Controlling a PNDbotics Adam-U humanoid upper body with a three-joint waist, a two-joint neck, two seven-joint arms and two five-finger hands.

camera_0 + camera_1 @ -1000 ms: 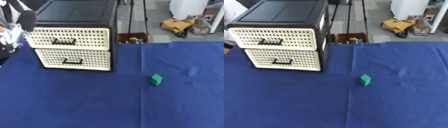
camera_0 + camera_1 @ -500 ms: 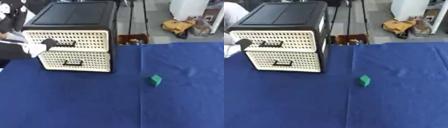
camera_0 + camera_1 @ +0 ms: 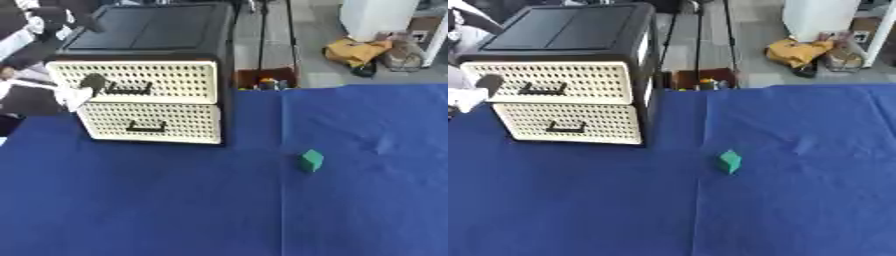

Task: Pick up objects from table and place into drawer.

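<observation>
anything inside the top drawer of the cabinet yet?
Cannot tell. The top drawer is closed, so its perforated front hides the contents. The left hand is at its handle. The green block lies out on the blue cloth.

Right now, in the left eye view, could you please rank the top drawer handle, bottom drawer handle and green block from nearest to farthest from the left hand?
1. top drawer handle, just right of the left hand.
2. bottom drawer handle, below and right.
3. green block, far right on the blue cloth.

A lab or workshop: blue-clothed table (image 3: 175,210), bare floor, yellow bag (image 3: 354,50), white cabinet (image 3: 376,17).
</observation>
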